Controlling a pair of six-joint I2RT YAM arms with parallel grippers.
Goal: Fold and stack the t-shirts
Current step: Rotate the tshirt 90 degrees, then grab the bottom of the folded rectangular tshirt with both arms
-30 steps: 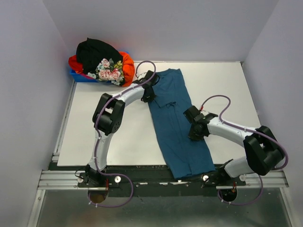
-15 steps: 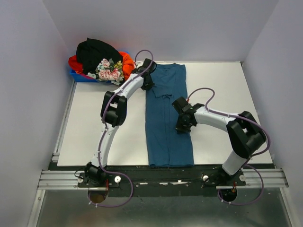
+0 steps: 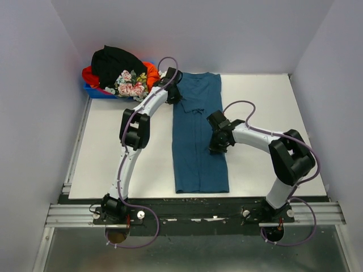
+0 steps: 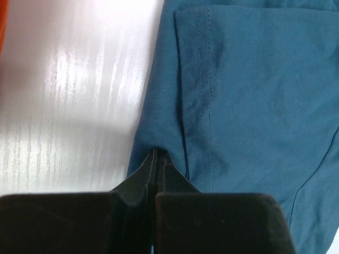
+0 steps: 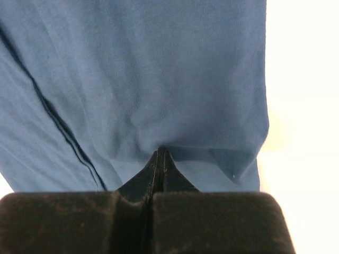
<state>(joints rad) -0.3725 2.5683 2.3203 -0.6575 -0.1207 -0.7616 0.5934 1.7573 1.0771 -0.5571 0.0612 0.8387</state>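
Atop the blue bin (image 3: 91, 90) shirts (image 3: 118, 69) lie heaped, while left claw (image 3: 173, 96) and right claw (image 3: 218, 144) pinch the teal t-shirt (image 3: 196, 158)

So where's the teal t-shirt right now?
Top view: the teal t-shirt lies as a long strip down the middle of the table, the left gripper pinching its far-left edge, the right gripper its right edge.

Teal t-shirt (image 3: 195, 158) of soft matt cloth, stitched hems, table (image 3: 96, 147) smooth glossy white, left pincer (image 4: 157, 159) matt black
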